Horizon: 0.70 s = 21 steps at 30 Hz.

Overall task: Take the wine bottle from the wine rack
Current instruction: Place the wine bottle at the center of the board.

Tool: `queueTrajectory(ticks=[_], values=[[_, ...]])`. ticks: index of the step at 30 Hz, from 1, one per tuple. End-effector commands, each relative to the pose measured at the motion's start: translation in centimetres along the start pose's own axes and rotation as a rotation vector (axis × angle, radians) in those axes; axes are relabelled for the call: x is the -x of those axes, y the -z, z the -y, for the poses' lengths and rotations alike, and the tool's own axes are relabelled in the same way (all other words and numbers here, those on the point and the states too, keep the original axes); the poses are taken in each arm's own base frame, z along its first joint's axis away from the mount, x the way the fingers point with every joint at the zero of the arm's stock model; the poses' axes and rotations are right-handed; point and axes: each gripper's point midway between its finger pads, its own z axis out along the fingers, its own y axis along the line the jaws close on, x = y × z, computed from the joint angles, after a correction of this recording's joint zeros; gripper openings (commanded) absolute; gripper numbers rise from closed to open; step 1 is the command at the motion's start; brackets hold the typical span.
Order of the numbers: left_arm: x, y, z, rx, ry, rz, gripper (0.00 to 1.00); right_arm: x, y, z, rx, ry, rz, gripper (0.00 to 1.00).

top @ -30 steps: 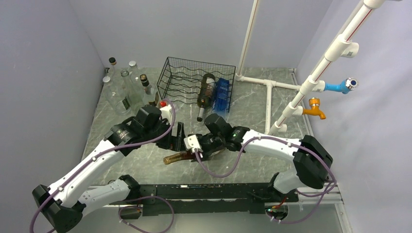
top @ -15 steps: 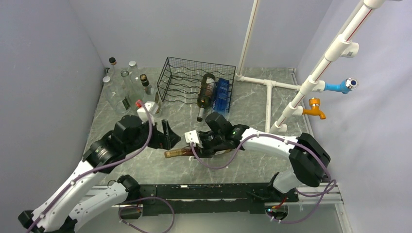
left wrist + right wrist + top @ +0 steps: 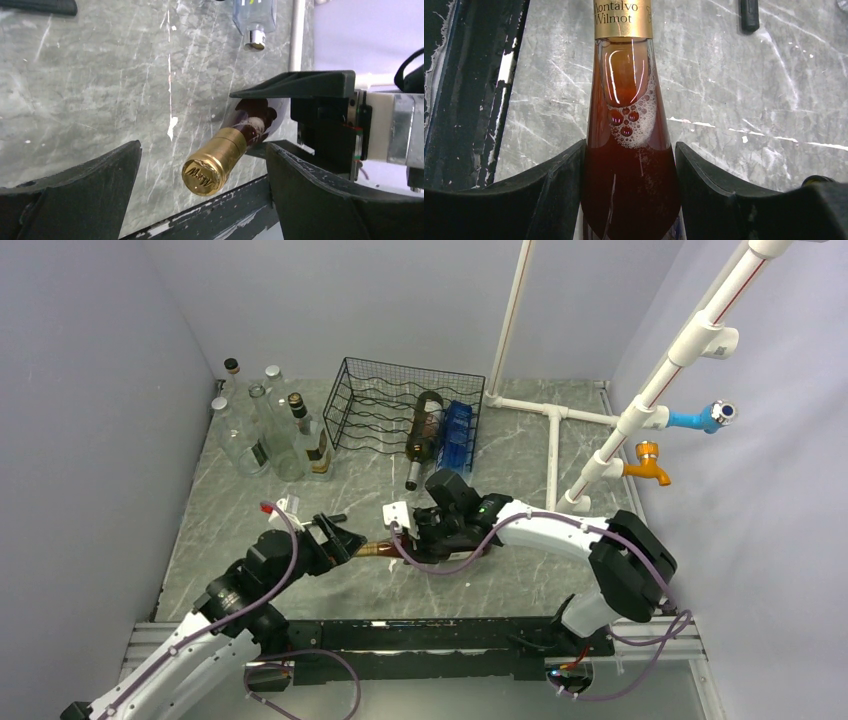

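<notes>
The clear glass wine bottle point(image 3: 631, 175) of reddish-amber liquid lies on its side over the near middle of the grey, marble-patterned tabletop point(image 3: 250, 510). It is well clear of the black wire-mesh wine rack point(image 3: 378, 400), which stands at the far side. The right gripper point(image 3: 412, 544) has its smooth black moulded fingers point(image 3: 549, 195) pressed against both flanks of the bottle's rounded shoulder, where small bubbles cling inside the glass. The neck points left and ends in a shiny gold foil capsule point(image 3: 212, 167) with embossed lettering on its end. Whether the bottle rests on the tabletop cannot be told.

The left gripper point(image 3: 342, 532) stands spread wide and holds nothing. The capsule sits between its fingers point(image 3: 90, 195), apart from both.

On the rack's wavy rows lie a dark glass bottle point(image 3: 428, 425) and a blue translucent bottle point(image 3: 457, 435), side by side at its right end. Upright clear glass bottles point(image 3: 260, 425) cluster just left of the rack, and white plastic pipes point(image 3: 545, 410) run to its right.
</notes>
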Motion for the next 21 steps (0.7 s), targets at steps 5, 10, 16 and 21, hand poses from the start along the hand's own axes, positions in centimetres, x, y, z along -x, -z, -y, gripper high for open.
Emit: queueTrajectory(ticks=[5, 10, 16, 21], values=[[2.0, -2.2, 3.4, -0.212, 0.302, 0.139, 1.0, 4.0, 0.5, 2.4, -0.066, 0.021, 0.112, 0.07], [1.2, -3.5, 3.5, -0.216, 0.35, 0.113, 1.0, 4.3, 0.7, 2.9, -0.088, -0.003, 0.119, 0.07], [1.4, -4.3, 3.3, -0.22, 0.429, 0.156, 0.88, 4.5, 0.6, 3.2, -0.097, -0.035, 0.122, 0.06], [1.4, -4.8, 3.4, -0.206, 0.438, 0.17, 0.71, 4.7, 0.7, 3.5, -0.113, -0.055, 0.128, 0.05]])
